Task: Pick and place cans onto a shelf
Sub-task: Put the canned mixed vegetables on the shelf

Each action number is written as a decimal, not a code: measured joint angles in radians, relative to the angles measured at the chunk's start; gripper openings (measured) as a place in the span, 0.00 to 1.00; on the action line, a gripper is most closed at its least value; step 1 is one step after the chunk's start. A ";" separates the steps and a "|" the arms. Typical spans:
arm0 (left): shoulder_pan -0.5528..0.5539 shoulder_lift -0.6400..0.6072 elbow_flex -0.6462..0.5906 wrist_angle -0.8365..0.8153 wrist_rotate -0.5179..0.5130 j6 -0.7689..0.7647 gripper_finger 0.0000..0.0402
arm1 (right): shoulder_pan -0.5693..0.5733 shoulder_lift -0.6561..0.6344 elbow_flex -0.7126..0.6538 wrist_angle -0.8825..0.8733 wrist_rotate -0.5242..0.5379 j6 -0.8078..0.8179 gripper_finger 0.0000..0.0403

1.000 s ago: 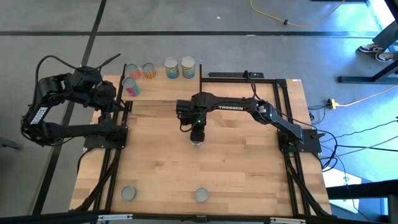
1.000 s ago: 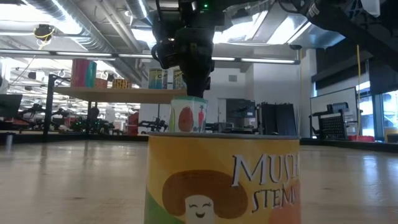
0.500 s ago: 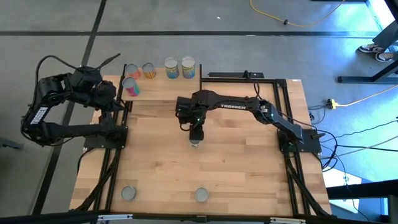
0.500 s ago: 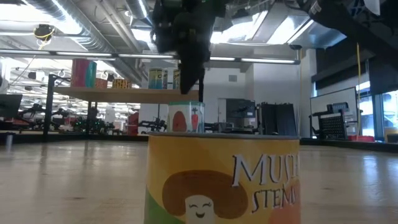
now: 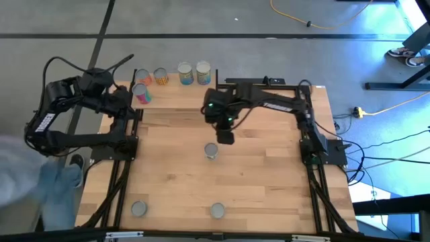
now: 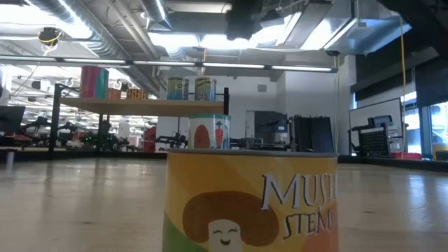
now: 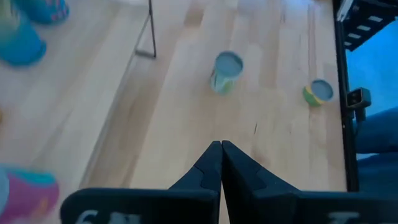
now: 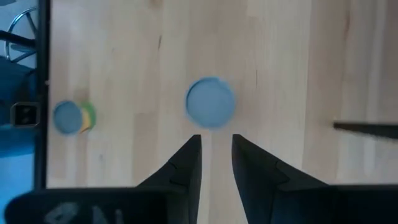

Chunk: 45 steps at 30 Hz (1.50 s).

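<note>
Can (image 5: 211, 150) at the tabletop's middle stands upright: silvery round top, pale green label with a carrot picture. I judge it rigid, light, smooth-sided; best taken across its sides at mid-height. Right gripper (image 5: 226, 136) hangs just beyond it, toward the shelf (image 6: 140, 105), fingers parted, holding nothing. Left gripper (image 7: 221, 163), by the shelf's corner, is clenched empty.

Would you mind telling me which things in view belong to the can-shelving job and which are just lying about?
Part of the job:
- centre can, standing free on the table
- two cans near the front edge
- five cans on the shelf
- right gripper, open above the centre can
- left gripper, shut, by the shelf

Just lying about:
- yellow cable on the floor
- person's legs beside the table
</note>
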 joint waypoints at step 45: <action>-0.459 0.705 0.000 0.323 0.023 0.569 0.16 | 0.183 -0.542 0.001 -0.130 -0.018 0.128 0.22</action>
